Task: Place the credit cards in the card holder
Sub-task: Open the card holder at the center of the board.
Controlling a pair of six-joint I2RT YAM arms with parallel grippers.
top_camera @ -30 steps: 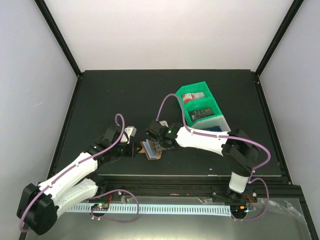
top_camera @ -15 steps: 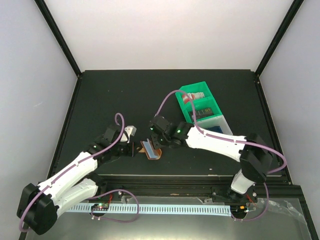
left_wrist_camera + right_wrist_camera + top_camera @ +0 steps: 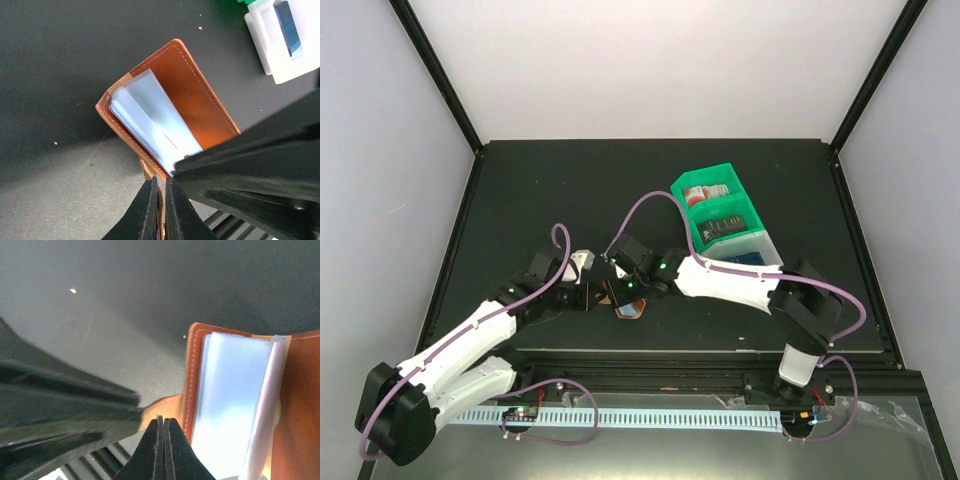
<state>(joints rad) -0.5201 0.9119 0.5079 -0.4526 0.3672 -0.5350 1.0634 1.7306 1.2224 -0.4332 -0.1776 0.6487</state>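
no legible brand or text on any item; pale marks on the dark grey card point(image 3: 725, 222) are too small to read. brown stitched leather card holder point(image 3: 196, 98) lies open on the mat, close to the near edge and slightly left of centre, with its stack of clear plastic sleeves point(image 3: 155, 125) showing and no card visible in them. left gripper point(image 3: 161, 191) is clenched on the card holder, a strip of brown leather pinched between its fingers at the holder's near edge. right gripper point(image 3: 163, 423) has its fingers pressed fully together, the tips over the holder's small leather tab point(image 3: 167, 407), just beside the stitched border; cannot tell whether anything thin is caught between them. the two grippers sit close together at the same end of the holder. green-and-white divided plastic tray point(image 3: 703, 172) stands right of centre, well apart from the holder. far compartment: red-and-white card point(image 3: 705, 192). middle compartment: the dark grey card. near white compartment: blue card point(image 3: 287, 22). surface is a matte black mat point(image 3: 550, 190) with a few pale specks. plain white walls point(image 3: 650, 60) on three sides, black frame posts point(image 3: 435, 70) at the corners. purple cables point(image 3: 655, 200) loop off both arms. slotted white strip point(image 3: 650, 418) runs along the metal ledge at the near side.
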